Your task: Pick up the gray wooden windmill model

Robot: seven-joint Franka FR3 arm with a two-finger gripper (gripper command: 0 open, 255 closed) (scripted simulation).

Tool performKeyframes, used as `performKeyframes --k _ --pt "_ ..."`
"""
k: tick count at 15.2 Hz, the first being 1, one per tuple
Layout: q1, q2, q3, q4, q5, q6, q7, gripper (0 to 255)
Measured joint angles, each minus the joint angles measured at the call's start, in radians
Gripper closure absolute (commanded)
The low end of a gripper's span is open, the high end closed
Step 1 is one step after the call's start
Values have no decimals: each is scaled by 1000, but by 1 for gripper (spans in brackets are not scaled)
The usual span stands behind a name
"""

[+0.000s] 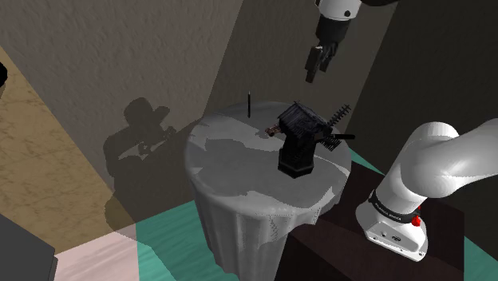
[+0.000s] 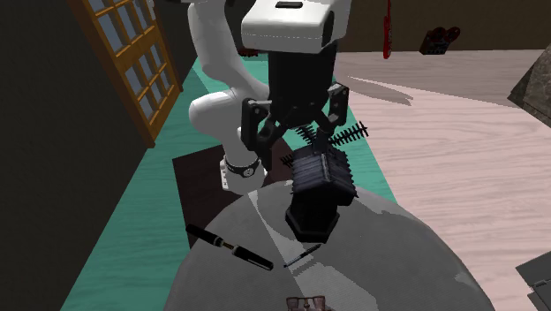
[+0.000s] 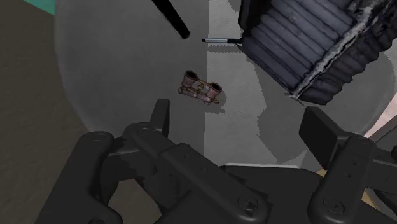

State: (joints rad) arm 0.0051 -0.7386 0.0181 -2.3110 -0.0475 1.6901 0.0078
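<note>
Dark windmill model (image 2: 316, 187) stands upright on the round grey table (image 2: 415, 265). Black gripper (image 2: 296, 131) hangs just above the windmill, fingers spread, clear of it. Black pen (image 2: 230, 247) lies near the windmill's base. A thinner pen (image 2: 302, 254) lies just beside that base.

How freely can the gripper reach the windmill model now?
Probably yes: the gripper hangs above the windmill model, jaws open, with nothing between them; the small binoculars lie aside on the table.
</note>
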Motion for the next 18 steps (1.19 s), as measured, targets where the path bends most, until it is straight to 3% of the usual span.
performKeyframes --k 4,12,18 --pt "-18 -109 1 -71 57 -5 90 0" --pt "-99 -556 75 -300 305 -56 492 0" --pt "-111 -662 91 -388 349 -45 553 0"
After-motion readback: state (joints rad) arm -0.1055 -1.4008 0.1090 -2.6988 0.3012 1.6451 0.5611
